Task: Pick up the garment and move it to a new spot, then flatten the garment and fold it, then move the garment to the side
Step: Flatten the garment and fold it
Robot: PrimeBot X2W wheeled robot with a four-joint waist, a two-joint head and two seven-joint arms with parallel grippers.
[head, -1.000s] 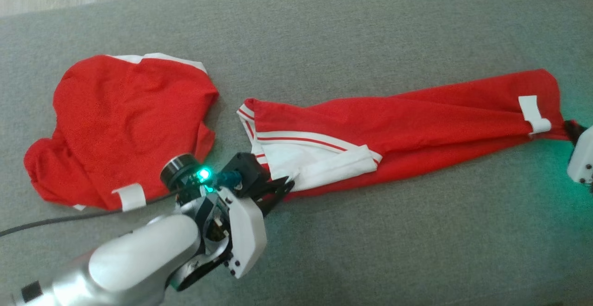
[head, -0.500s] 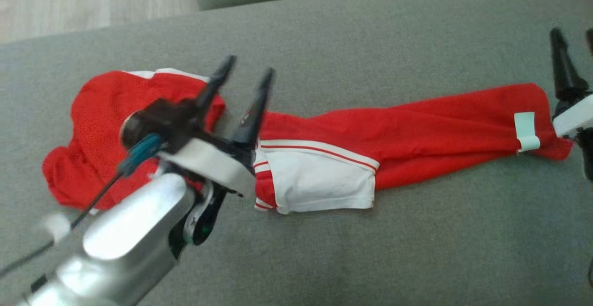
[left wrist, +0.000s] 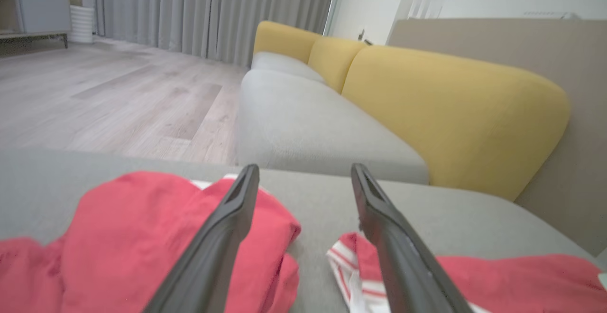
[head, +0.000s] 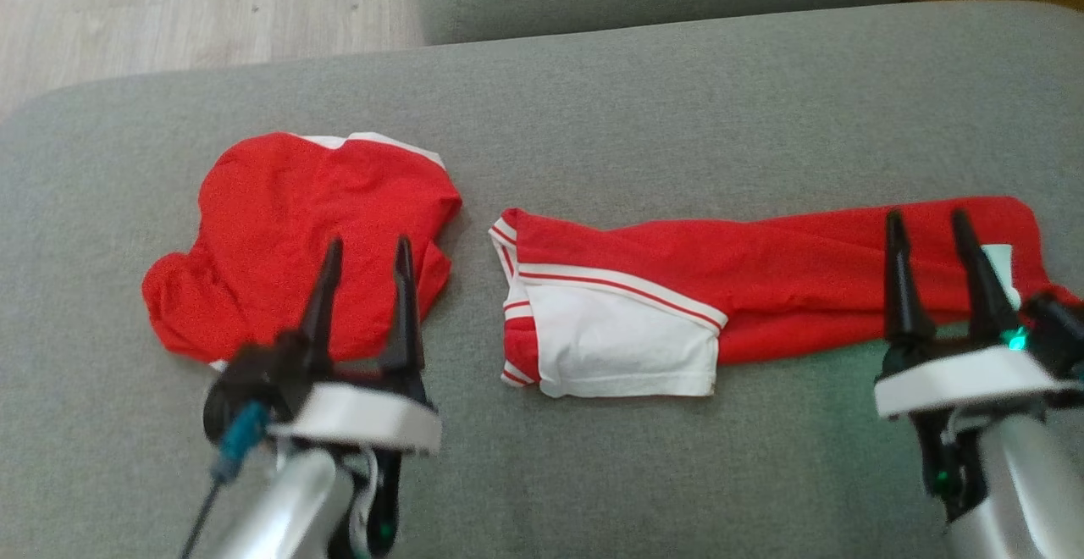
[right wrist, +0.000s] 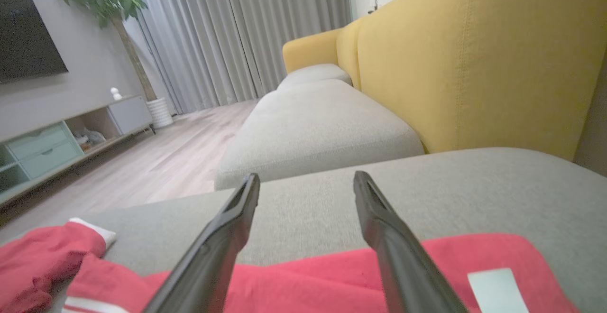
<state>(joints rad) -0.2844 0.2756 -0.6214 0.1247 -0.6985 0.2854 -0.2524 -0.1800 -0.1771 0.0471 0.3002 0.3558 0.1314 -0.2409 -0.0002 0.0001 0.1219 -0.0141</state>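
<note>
Jaws of left gripper [head: 368, 246]: spread wide, holding nothing.
Jaws of right gripper [head: 927, 218]: spread wide, empty (over the right end of the garment [head: 762, 279]).
Garment: red-and-white, stretched along grey cushion [head: 644, 102], beside bunched red cloth [head: 296, 203].
Beyond: yellow backrest [left wrist: 450, 104].

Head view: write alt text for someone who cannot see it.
Two red garments lie on a grey sofa cushion: a crumpled red garment on the left and a long red-and-white garment stretched to its right. The left gripper and right gripper hover open in the foreground, holding nothing.
</note>
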